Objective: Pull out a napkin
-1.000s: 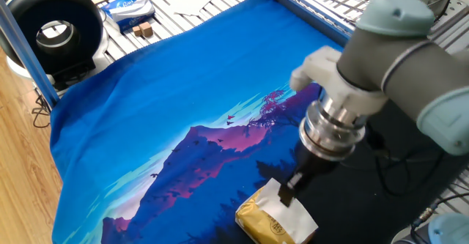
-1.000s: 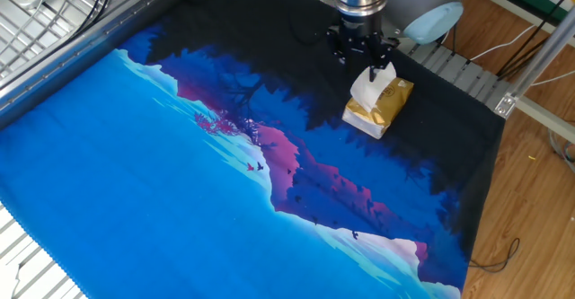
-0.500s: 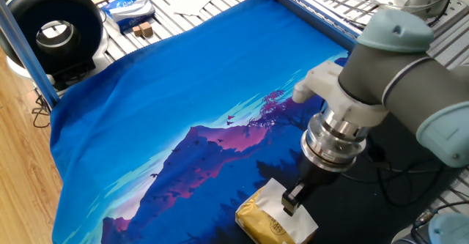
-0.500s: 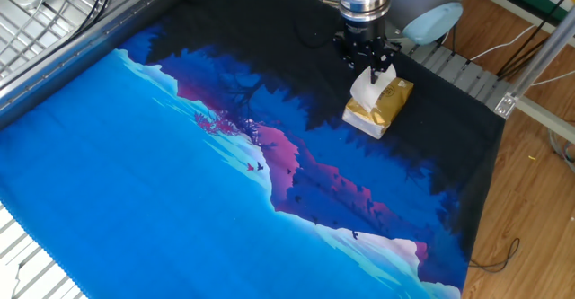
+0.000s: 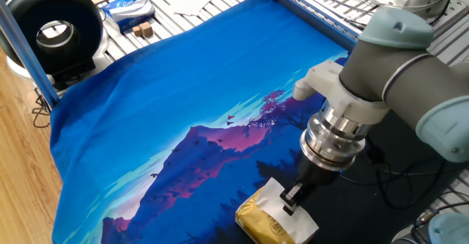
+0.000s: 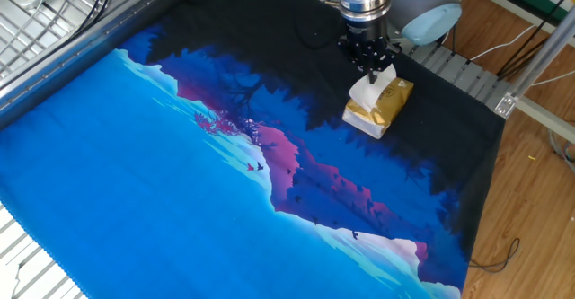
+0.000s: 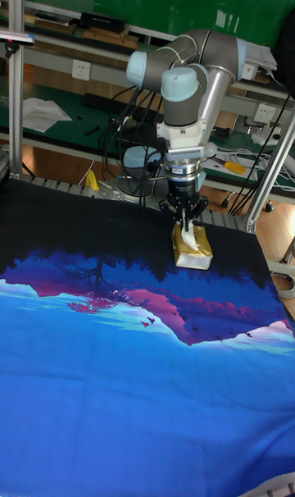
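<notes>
A gold-yellow tissue pack (image 5: 256, 218) (image 6: 390, 103) (image 7: 197, 256) lies on the dark end of the printed cloth (image 5: 168, 105). The white napkin (image 5: 275, 194) (image 6: 365, 92) (image 7: 188, 241) sticks up out of the pack's top. My gripper (image 5: 291, 200) (image 6: 373, 68) (image 7: 188, 223) points straight down over the pack. Its fingers are pinched together on the napkin's upper edge. The arm hides part of the pack in one fixed view.
A black round device (image 5: 55, 26), a blue-and-white packet (image 5: 126, 8) and small brown blocks (image 5: 143, 30) sit beyond the cloth's far corner. Metal slats (image 6: 54, 12) frame the table. Black cables (image 5: 388, 160) trail by the arm.
The fingers stood apart around the napkin's top before. They have since drawn together on it, and the gripper sits slightly lower. The pack has not moved.
</notes>
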Controlling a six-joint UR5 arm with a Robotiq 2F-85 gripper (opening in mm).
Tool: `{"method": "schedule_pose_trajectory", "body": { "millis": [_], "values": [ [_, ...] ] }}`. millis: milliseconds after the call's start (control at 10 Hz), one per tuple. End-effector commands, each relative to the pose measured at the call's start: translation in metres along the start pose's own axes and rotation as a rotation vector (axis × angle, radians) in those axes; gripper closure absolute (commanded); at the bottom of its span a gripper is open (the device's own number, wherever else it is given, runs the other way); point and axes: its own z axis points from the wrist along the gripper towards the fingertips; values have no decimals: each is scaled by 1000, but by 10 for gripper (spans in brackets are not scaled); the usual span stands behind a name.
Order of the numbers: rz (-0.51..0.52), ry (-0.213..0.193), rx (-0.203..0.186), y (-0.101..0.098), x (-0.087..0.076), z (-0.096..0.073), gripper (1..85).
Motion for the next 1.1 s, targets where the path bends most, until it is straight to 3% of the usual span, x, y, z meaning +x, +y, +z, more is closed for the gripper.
{"method": "schedule_pose_trajectory", "body": {
  "millis": [0, 100, 600, 1000],
  "values": [
    [21, 1, -15, 7, -5, -5, 787],
    [27, 5, -6, 7, -6, -6, 847],
    [15, 20, 32, 0, -19, -18, 847],
    [-12, 6, 79, -12, -34, -19, 847]
  ]
}}
